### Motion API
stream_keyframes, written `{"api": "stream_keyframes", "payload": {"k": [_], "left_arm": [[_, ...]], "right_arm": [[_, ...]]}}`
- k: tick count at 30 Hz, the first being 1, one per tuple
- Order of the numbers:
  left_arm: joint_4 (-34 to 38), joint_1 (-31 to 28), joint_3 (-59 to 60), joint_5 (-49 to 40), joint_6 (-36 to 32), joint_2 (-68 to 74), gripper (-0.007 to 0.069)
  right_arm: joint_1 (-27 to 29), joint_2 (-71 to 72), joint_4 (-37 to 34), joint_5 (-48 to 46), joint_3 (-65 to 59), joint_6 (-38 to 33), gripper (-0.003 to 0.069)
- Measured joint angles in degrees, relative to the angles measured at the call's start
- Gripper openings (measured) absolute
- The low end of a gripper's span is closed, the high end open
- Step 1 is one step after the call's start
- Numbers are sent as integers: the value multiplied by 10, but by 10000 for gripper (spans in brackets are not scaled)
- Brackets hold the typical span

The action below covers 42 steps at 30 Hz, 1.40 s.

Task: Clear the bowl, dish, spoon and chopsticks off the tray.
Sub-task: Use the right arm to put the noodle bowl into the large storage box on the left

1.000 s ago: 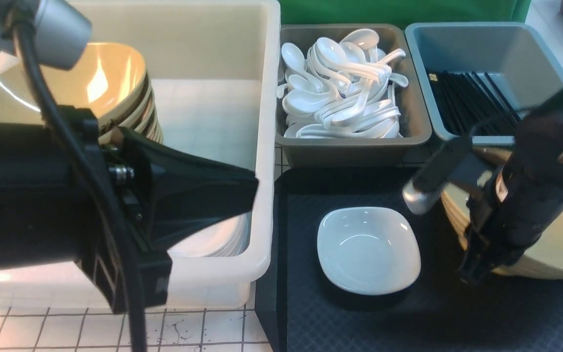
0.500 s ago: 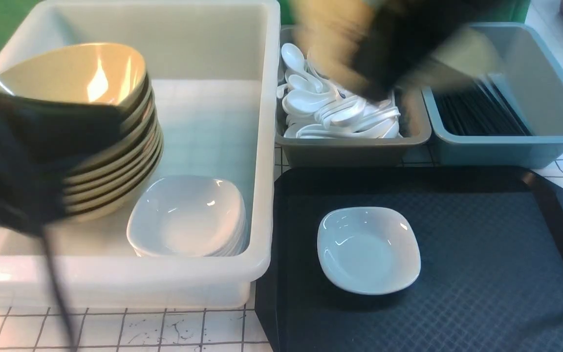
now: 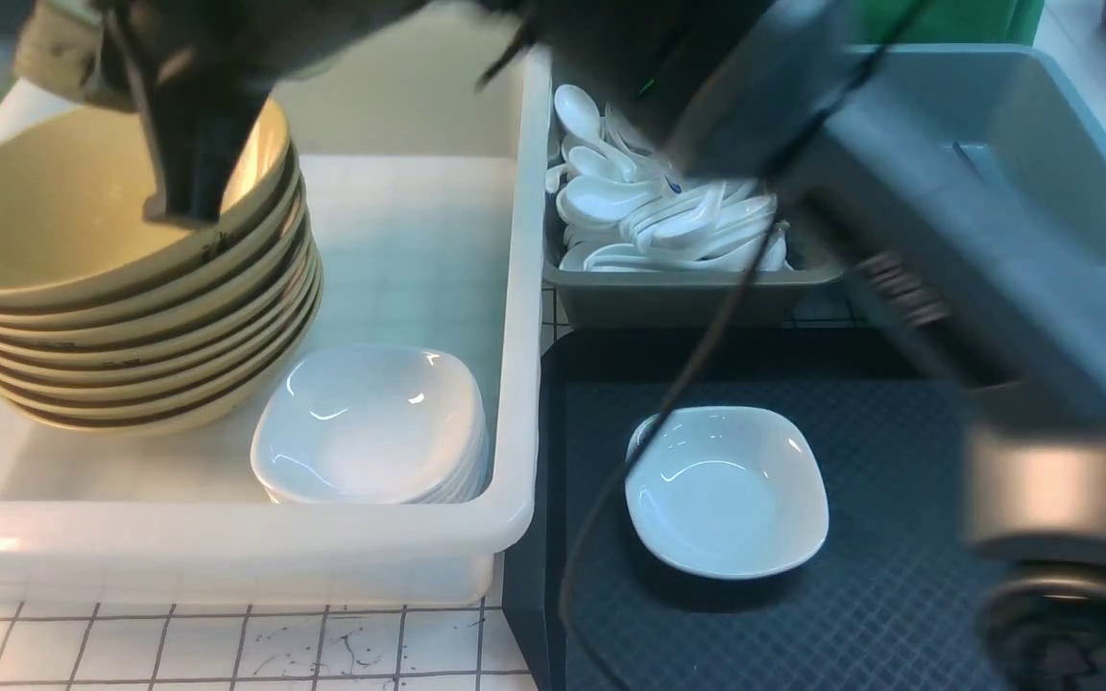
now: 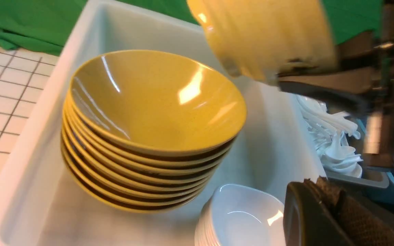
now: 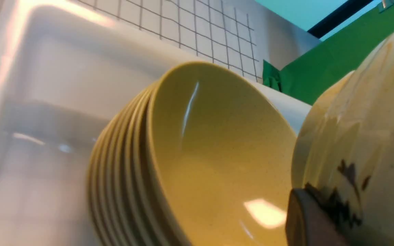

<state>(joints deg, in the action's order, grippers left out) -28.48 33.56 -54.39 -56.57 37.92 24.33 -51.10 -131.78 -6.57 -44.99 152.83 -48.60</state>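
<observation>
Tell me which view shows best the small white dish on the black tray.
The front view: the dish lies whole on the tray. The left wrist view shows only other stacked dishes, and the right wrist view shows no white dish.
</observation>
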Motion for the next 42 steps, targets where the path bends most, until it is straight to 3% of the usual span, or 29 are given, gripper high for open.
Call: {"api": "stream_keyframes", "payload": {"k": [8, 15, 18, 23, 29, 31, 38, 42], "left_arm": [[-6, 0, 0, -8, 3, -19, -1], [-2, 0, 0, -10, -2, -19, -1], [2, 0, 0, -10, -10, -19, -1], [5, 0, 0, -9, -13, -19, -1], [7, 0, 0, 7, -24, -19, -1], [8, 0, 0, 13, -33, -19, -1], [54, 0, 0, 54, -64, -19, -1], [138, 0, -1, 79, -132, -6, -1]], "right_arm": [[0, -82, -1, 49, 3, -72, 53], [0, -97, 1, 70, 3, -86, 63], [0, -97, 1, 74, 3, -86, 91], [0, -97, 2, 81, 3, -81, 248], [0, -79, 7, 44, 10, -42, 439], [0, -66, 9, 9, 15, -35, 463], [0, 7, 33, -187, 43, 52, 478], [0, 64, 53, -221, 55, 219, 442]]}}
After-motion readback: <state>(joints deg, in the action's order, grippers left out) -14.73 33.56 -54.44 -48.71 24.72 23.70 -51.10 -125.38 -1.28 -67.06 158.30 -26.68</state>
